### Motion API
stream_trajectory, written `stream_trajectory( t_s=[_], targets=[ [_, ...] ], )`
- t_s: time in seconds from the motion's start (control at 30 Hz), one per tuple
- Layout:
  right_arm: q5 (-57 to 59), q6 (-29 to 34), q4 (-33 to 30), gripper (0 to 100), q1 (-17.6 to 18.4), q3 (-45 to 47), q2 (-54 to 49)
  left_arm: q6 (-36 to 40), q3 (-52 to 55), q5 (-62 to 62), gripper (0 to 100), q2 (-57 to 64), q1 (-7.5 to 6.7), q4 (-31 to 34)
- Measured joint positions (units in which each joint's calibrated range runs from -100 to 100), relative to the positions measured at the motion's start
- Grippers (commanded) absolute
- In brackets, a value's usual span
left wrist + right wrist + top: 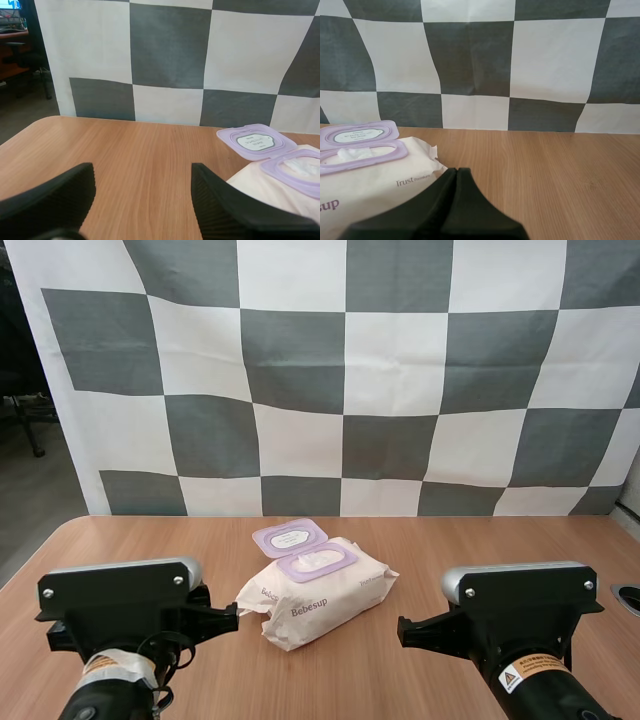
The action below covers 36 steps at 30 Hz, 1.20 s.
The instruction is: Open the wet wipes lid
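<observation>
Left hand (pixel 142 180): fingers apart, nothing between them, low over the worktop (pixel 120 540), just left of the pack. Wet wipes pack (pixel 320 602) lies mid-worktop between the two arms, turned a bit askew, label side up. Its purple lid (pixel 290 537) is flipped right back and lies flat behind the purple frame (pixel 317 561), with a white wipe visible in the opening (so the lid reads as fully open, not half-sprung). Right hand (pixel 456 176): fingers together as one wedge, holding nothing, near the pack's right end, not touching it. Judgement: the opening step looks done and the task is at or near its end. Next move calls for little, probably just backing both hands clear without snagging the lid or nudging the soft pack. No fresh grasp seems needed.
</observation>
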<state>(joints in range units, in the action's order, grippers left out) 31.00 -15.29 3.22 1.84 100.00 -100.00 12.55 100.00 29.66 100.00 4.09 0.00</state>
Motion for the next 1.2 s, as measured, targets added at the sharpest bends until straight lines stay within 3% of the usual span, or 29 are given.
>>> stream_trajectory(
  t_s=[0.07,0.1,0.17,0.8,1.0,1.2],
  targets=[
    [0.00,-0.10,0.00,0,0.00,0.00,0.00,0.00,0.00,0.00,43,0.00,0.00,0.00],
    [0.00,-0.51,-0.11,0,0.00,0.00,0.00,0.00,0.00,0.00,24,0.00,0.00,0.00],
    [0.00,-0.50,-0.11,0,0.00,0.00,0.00,0.00,0.00,0.00,0,0.00,0.00,0.00],
    [0.00,-0.69,-0.38,0,0.00,0.00,0.00,-0.22,0.00,0.21,0,0.00,0.00,0.00],
    [0.96,-0.48,-5.98,0,0.00,0.00,0.00,-0.22,0.00,0.21,0,0.00,0.00,0.00],
    [1.40,-0.48,-6.25,0,0.00,0.00,0.00,-0.22,0.00,-0.27,0,0.00,0.00,0.00]
  ],
)
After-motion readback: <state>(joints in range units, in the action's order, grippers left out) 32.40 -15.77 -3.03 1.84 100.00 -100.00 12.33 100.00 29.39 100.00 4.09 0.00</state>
